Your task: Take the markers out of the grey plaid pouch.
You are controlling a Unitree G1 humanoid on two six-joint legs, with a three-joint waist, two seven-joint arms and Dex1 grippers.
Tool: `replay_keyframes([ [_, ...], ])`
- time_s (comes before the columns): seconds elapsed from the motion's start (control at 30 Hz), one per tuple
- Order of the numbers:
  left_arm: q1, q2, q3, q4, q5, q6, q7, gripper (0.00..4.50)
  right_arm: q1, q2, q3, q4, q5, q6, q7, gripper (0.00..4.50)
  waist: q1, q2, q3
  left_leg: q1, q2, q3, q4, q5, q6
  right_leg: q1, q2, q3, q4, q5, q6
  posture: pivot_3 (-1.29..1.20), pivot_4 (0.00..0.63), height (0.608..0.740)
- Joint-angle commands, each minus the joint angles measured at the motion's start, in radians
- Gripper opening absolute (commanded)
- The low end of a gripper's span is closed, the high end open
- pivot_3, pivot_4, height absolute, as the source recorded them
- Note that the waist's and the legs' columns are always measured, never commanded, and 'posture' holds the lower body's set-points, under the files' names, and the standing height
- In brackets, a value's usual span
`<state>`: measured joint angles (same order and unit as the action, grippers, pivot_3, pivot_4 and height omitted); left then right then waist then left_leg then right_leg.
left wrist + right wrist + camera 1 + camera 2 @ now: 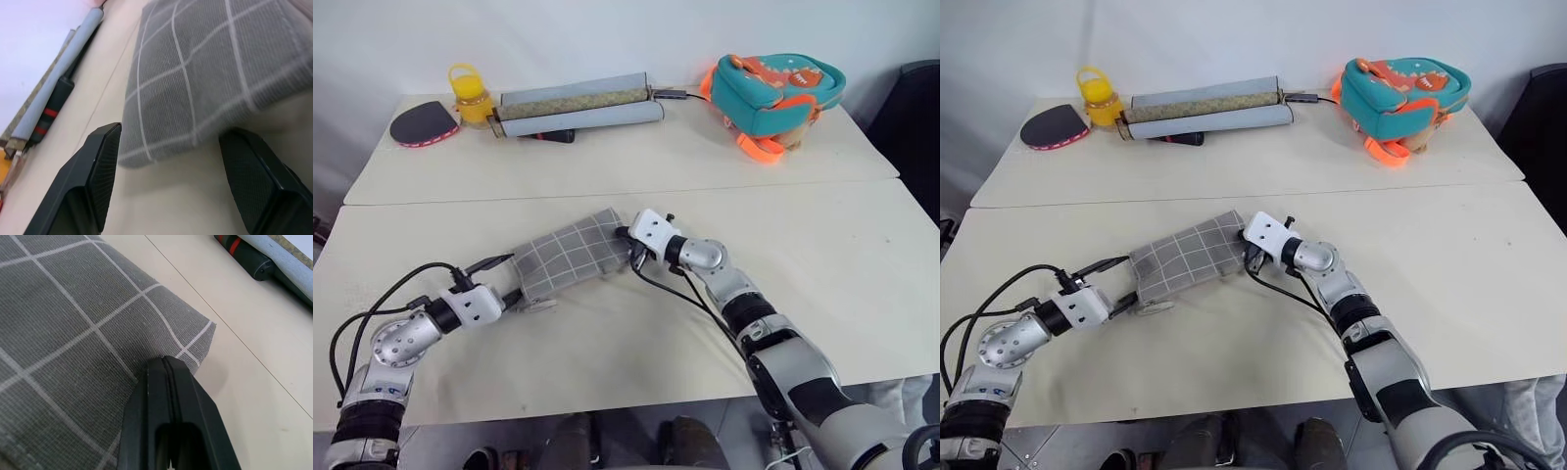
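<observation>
The grey plaid pouch lies flat on the near table, slanting from front left to back right. My left gripper is at its near left end, open, with its black fingers either side of the pouch's corner. My right gripper is at the far right end. Its fingertips are pressed together on the fabric by that corner, shut on the pouch. A small zipper pull lies by the left gripper. The markers are hidden.
On the far table stand a teal-and-orange backpack, long grey rolled mats, a yellow jar, a black and red paddle and a dark handle with a red band. A seam divides the two tables.
</observation>
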<state>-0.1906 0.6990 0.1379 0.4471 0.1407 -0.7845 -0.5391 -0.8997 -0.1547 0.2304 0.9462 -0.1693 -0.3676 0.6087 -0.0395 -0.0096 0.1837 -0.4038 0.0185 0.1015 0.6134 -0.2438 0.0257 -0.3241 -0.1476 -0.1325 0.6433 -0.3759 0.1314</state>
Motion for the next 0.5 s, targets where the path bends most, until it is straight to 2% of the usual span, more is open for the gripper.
replay_keyframes([
  [0.03,-0.006,0.01,-0.032,0.039,-0.029,-0.021,-0.022,3.12,0.02,-0.01,-0.003,-0.018,0.005,0.004,0.016,0.0,-0.001,0.0,0.0,0.0,0.0,0.0,0.0,0.0,0.0,0.0,0.0,0.0,0.0,0.0,0.0,0.0,0.15,0.74],
  [0.1,-0.012,0.012,-0.038,0.049,-0.033,-0.025,-0.02,2.73,0.022,-0.013,-0.004,-0.022,0.006,0.004,0.021,0.0,-0.001,0.0,0.0,0.0,0.0,0.0,0.0,0.0,0.0,0.0,0.0,0.0,0.0,0.0,0.0,0.0,0.15,0.74],
  [0.4,0.001,0.015,-0.054,0.052,-0.058,-0.051,-0.02,0.03,0.034,-0.042,-0.019,-0.063,0.031,0.01,0.053,0.0,0.0,0.002,-0.001,0.0,-0.001,0.0,0.0,0.0,0.0,0.0,-0.001,0.0,0.0,0.0,0.0,0.0,0.15,0.74],
  [0.5,0.005,0.01,-0.057,0.035,-0.078,-0.041,-0.024,0.03,0.057,-0.056,-0.022,-0.134,0.058,0.009,0.095,0.0,-0.001,0.002,-0.001,0.0,-0.001,0.0,0.0,0.0,0.0,0.0,-0.001,0.0,0.0,0.0,0.0,0.0,0.15,0.74],
])
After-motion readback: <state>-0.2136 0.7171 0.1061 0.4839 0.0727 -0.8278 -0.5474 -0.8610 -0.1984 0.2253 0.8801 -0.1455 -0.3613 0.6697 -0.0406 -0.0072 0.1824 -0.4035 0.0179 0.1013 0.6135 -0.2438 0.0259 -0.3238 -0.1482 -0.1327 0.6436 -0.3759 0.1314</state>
